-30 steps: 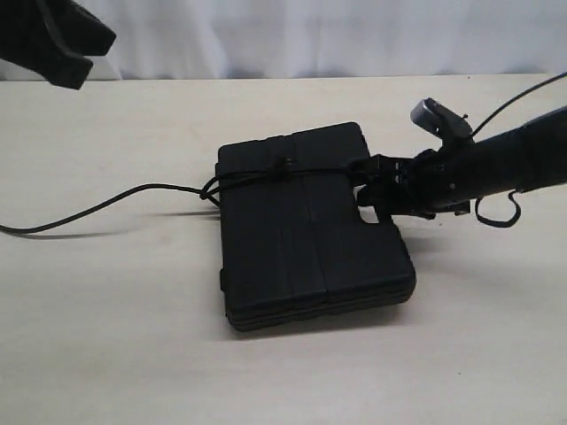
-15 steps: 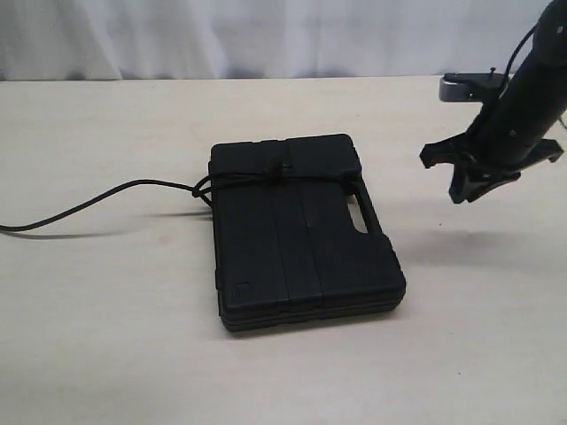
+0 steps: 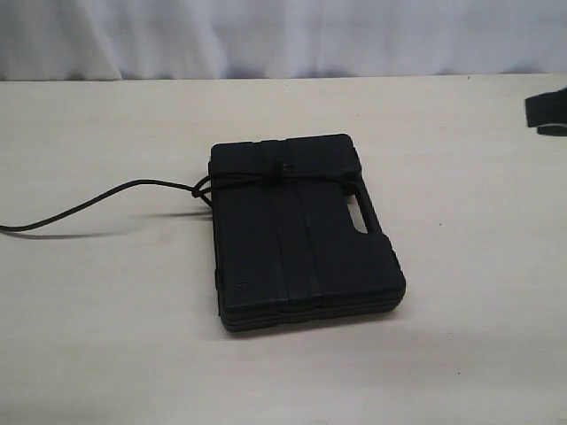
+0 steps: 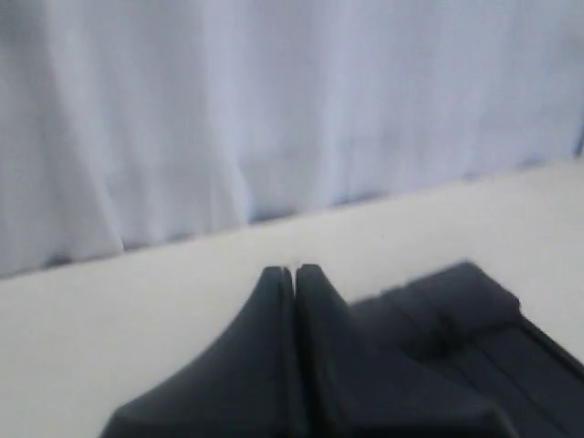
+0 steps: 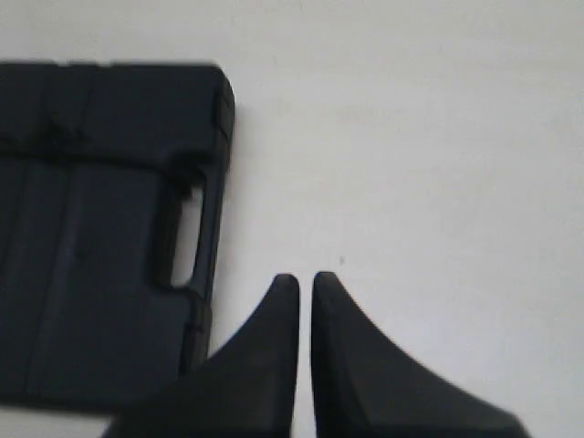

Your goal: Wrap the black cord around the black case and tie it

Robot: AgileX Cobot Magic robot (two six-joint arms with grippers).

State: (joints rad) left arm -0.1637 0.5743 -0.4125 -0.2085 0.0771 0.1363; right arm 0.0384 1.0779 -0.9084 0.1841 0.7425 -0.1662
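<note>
The exterior camera is raised and tilted down across the table (image 3: 106,354), facing the pale curtain (image 3: 266,35) at the back, and it takes in the whole black case (image 3: 301,235). The left wrist camera sits lower and looks along the left gripper (image 4: 294,272) toward that same curtain, catching one end of the case. The right wrist camera looks down at a slant past the right gripper (image 5: 304,278), well above the table, with the case's handle side at the left of its view.
</note>
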